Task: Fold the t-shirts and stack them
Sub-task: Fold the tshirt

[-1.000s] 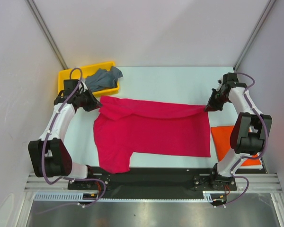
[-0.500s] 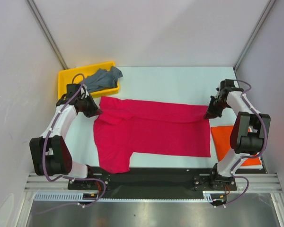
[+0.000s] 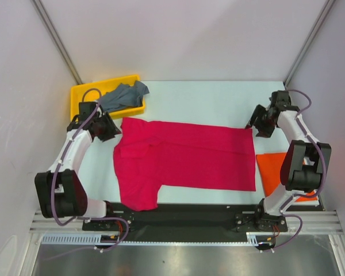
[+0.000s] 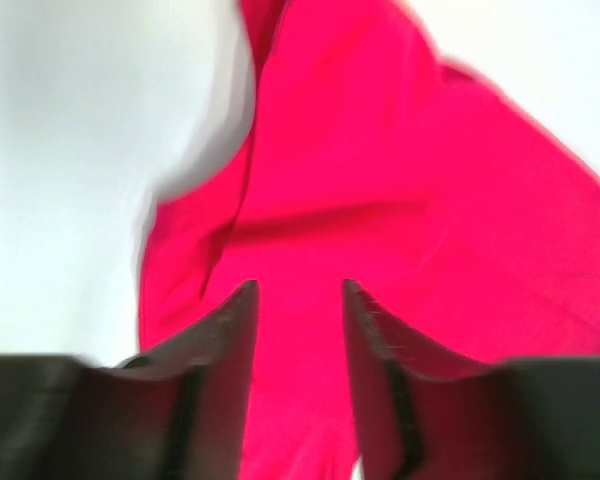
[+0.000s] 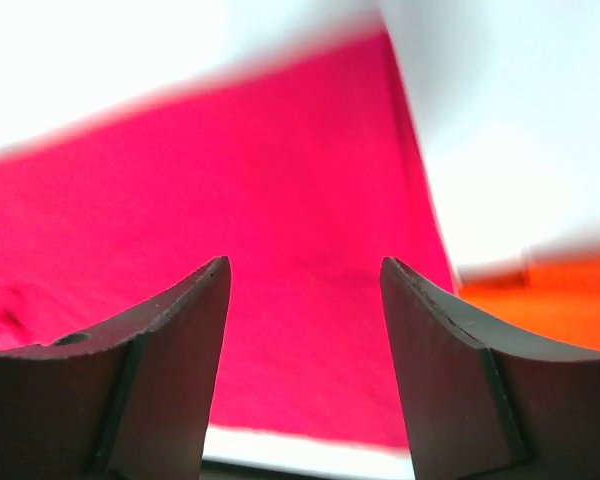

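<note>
Your white table point(image 3: 207, 95) stands between pale walls. Across its middle the crimson t-shirt point(image 3: 190, 158) lies partly folded, with its long axis running left to right. The yellow tray point(image 3: 80, 92) at the far left corner holds the grey-blue t-shirt point(image 3: 122, 95), and the orange t-shirt point(image 3: 270, 172) lies at the right. That makes three shirts and one tray. The left gripper point(image 3: 114, 131) hangs at the crimson shirt's far left corner and the right gripper point(image 3: 252, 124) at its far right corner. Both have their fingers apart, holding nothing.

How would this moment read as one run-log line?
left hand: open, holds nothing | right hand: open, holds nothing | crimson shirt: lying partly folded | orange shirt: at right | grey-blue shirt: in yellow tray
</note>
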